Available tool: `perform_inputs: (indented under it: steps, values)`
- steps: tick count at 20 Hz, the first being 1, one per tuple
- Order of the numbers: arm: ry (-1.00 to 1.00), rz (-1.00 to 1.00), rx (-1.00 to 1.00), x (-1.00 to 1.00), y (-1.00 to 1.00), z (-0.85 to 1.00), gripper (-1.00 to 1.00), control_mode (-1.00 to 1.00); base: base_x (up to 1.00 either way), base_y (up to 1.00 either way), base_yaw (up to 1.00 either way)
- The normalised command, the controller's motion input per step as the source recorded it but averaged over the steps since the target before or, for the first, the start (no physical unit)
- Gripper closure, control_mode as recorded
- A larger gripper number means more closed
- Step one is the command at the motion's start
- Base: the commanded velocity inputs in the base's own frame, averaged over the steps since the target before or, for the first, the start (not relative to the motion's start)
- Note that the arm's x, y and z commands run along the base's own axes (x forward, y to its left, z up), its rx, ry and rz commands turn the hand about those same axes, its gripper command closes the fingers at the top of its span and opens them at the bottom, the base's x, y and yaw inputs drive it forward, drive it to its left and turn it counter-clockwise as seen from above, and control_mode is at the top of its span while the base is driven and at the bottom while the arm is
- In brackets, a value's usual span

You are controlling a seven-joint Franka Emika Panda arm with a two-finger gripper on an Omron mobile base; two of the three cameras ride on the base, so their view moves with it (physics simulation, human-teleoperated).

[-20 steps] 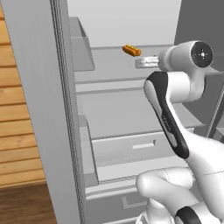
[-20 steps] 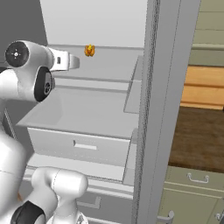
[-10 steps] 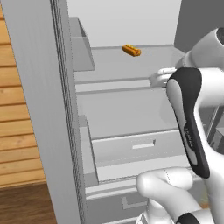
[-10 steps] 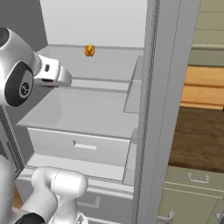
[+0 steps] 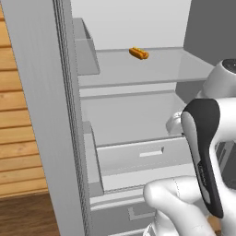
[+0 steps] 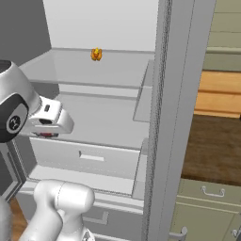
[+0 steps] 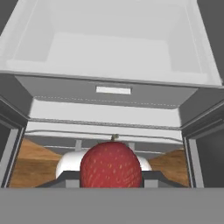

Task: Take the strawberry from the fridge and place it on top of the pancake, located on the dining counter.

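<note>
The fridge [image 5: 69,115] stands open, its white interior [image 6: 103,23] and glass shelf [image 5: 138,67] in plain sight, and everything here is placed against it. The strawberry [image 7: 111,165] sits between the tips of the gripper [image 7: 111,177], dark red and speckled, its small stalk pointing up in the hand view; the gripper is closed narrowly on the fruit, with a dark finger [image 7: 65,178] showing at either side of it. In the right base view a sliver of red [image 6: 46,134] shows beneath the white hand [image 6: 47,117], which hangs higher than the fridge's lower drawer [image 6: 89,157], outside the cabinet and below the glass shelf. In the left base view the hand [image 5: 175,123] is partly hidden behind the arm's dark-cased link [image 5: 205,152], at the right side of the fridge opening, just higher than the drawer.

Far back on the glass shelf, well apart from the gripper, lies an orange-yellow hotdog-like food [image 5: 138,53], alone near the rear wall. The hand view looks down onto the drawer's front [image 7: 109,94] with its pale recessed handle [image 7: 113,90], and onto the open white bin [image 7: 109,43] behind it. Brown wooden floor [image 7: 35,162] shows below the fridge's bottom edge at either side of the strawberry. A wooden panelled wall [image 5: 18,138] stands to the left of the fridge door [image 5: 41,115].
</note>
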Motion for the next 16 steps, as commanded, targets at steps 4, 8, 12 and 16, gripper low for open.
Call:
perform_inputs:
  steps: [4, 8, 12, 16]
  values:
    - [0.01, -0.05, 0.00, 0.00, -0.04, -0.32, 1.00, -1.00, 0.00, 0.00, 0.00]
    - [0.00, -0.07, 0.00, 0.00, 0.00, -0.48, 1.00, -1.00, 0.00, 0.00, 0.00]
    - [0.00, -0.10, 0.01, 0.00, 0.00, -0.46, 1.00, -1.00, 0.00, 0.00, 0.00]
    - [0.00, -0.09, 0.05, 0.00, 0.00, -0.38, 1.00, -1.00, 0.00, 0.00, 0.00]
